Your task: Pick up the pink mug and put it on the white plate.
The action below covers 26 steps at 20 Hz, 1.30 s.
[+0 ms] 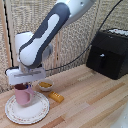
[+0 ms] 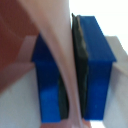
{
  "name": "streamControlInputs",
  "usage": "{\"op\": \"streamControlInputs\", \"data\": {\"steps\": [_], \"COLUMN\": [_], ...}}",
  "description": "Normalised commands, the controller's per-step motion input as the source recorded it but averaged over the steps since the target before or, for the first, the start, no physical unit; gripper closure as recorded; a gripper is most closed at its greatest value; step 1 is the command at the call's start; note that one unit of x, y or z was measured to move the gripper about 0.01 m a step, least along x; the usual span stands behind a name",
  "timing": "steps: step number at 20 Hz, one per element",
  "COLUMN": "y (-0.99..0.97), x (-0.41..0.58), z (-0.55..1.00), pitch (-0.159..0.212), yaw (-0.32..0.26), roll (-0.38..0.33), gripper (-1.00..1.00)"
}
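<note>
At lower left of the exterior view I see my gripper (image 1: 23,86) clamped on the mug (image 1: 23,96), which is held above the platter (image 1: 27,108). In the wrist view both blue fingertips (image 2: 95,70) pinch the mug's (image 2: 62,65) pink wall.

No readable text, labels, brands, numbers or signs in exterior or wrist view.
</note>
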Motion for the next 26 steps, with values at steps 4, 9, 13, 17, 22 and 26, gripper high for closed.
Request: {"op": "streamControlInputs", "data": {"steps": [4, 9, 13, 17, 22, 26], "y": [-0.09, -0.13, 0.09, 0.04, -0.16, -0.25], "x": [0.304, 0.127, -0.064, -0.066, 0.006, 0.046], "z": [-0.12, -0.05, -0.08, 0.05, 0.61, 0.71], "pitch": [-0.007, 0.0, 0.006, 0.0, 0.007, -0.011], "yaw": [0.004, 0.037, 0.008, 0.002, 0.011, 0.057], "roll": [-0.044, 0.001, -0.01, -0.007, 0.029, 0.103], "gripper": [1.0, 1.0, -1.0, -1.0, -1.0, -1.0]}}
